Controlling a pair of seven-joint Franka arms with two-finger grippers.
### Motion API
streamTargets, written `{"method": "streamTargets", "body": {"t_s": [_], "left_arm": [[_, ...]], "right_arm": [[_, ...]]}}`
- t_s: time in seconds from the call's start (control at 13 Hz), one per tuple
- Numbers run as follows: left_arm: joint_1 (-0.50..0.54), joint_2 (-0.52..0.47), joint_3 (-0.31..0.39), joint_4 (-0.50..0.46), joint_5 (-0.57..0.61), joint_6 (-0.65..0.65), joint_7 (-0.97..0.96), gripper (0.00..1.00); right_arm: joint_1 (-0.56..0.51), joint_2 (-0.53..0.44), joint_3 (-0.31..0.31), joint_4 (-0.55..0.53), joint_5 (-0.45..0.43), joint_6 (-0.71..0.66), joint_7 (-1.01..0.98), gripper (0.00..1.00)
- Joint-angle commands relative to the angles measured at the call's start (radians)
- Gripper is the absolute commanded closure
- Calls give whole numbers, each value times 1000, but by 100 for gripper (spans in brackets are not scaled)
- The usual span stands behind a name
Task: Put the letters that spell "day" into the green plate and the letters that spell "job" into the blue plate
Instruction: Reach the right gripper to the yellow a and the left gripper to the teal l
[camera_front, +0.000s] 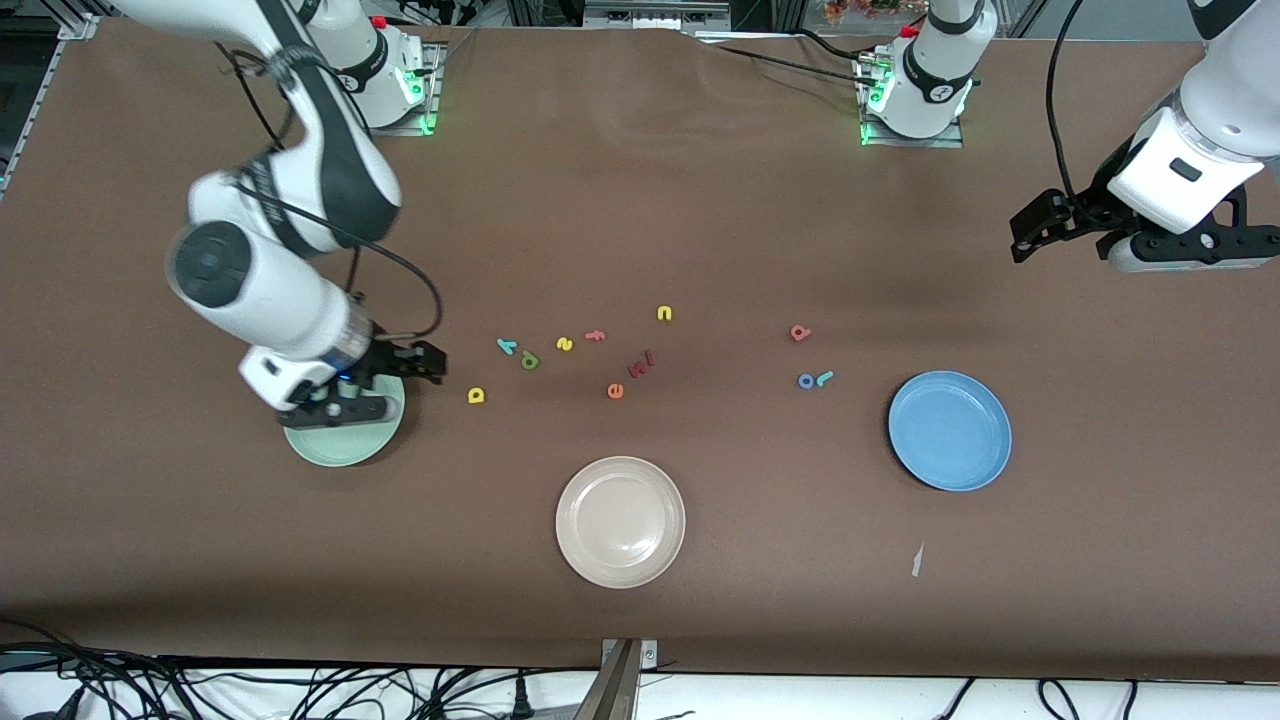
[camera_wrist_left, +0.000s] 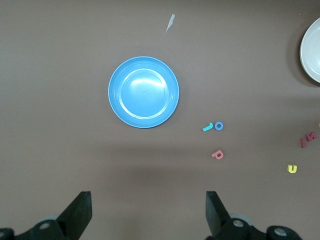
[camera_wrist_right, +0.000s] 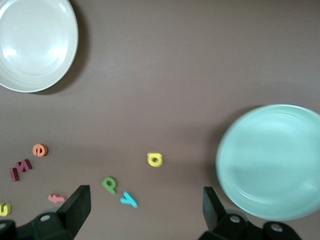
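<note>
Beige plate (camera_front: 620, 521) nearest, one green plate (camera_front: 345, 440), one blue plate (camera_front: 949, 430), three "day" letters (camera_front: 529, 360), three "job" letters (camera_front: 806, 380), left end effector (camera_wrist_left: 147, 212) and right end effector (camera_wrist_right: 145, 212) jaws apart, empty.

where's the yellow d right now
In the front view the yellow d lies on the table beside the green plate, nearer the camera than the dark green a.

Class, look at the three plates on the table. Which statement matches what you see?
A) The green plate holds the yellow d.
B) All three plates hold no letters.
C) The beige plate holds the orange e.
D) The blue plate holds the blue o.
B: the blue plate, the green plate and the beige plate all show bare insides, while every letter lies on the brown table.
</note>
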Motion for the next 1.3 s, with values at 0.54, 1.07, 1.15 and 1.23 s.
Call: {"method": "streamTargets", "body": {"t_s": [0.54, 1.07, 1.15, 1.23], "left_arm": [[-32, 183, -98, 15, -19, -44, 20, 0], [-39, 368, -165, 15, -19, 110, 261, 0], [-51, 397, -169, 15, -9, 139, 331, 0], [-59, 425, -171, 10, -5, 176, 426, 0]], "right_arm": [[30, 116, 1, -183, -95, 348, 14, 1], [38, 143, 1, -293, -96, 497, 34, 2], [39, 144, -1, -297, -96, 507, 34, 5], [42, 149, -1, -300, -99, 517, 34, 8]]}}
